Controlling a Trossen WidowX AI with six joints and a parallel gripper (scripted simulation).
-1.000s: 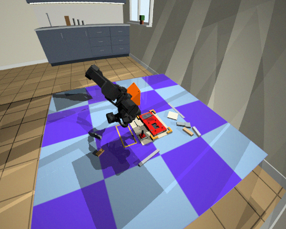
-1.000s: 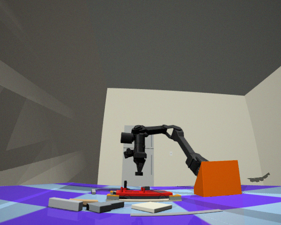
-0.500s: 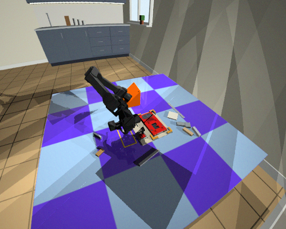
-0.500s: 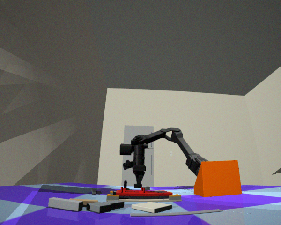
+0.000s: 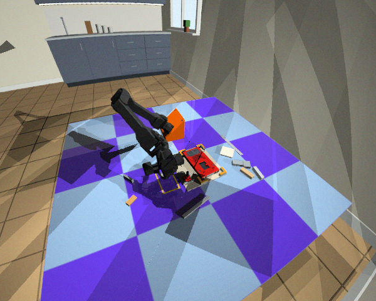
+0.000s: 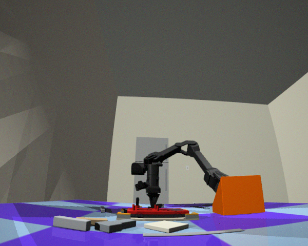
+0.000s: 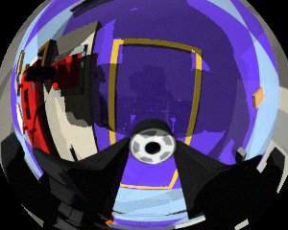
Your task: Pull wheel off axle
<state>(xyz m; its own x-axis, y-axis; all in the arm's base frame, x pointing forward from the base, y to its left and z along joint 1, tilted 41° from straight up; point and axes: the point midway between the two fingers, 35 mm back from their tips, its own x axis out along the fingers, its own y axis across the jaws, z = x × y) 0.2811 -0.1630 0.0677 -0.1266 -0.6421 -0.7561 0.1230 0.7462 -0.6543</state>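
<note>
Wrist view: gripper [image 7: 152, 153] clamped on wheel [image 7: 152, 148], low over yellow-outlined marked area [image 7: 155, 92] on table [image 5: 214, 259]. Beyond, red chassis board [image 5: 201, 162] just beside area; orange wedge [image 6: 238, 194] farther back.

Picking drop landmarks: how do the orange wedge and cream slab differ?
The orange wedge stands tall with sloped sides; the cream slab lies low and flat. The wedge sits by the arm, the slab near the gray blocks. Both rest on the table, outside the marked area.
</note>
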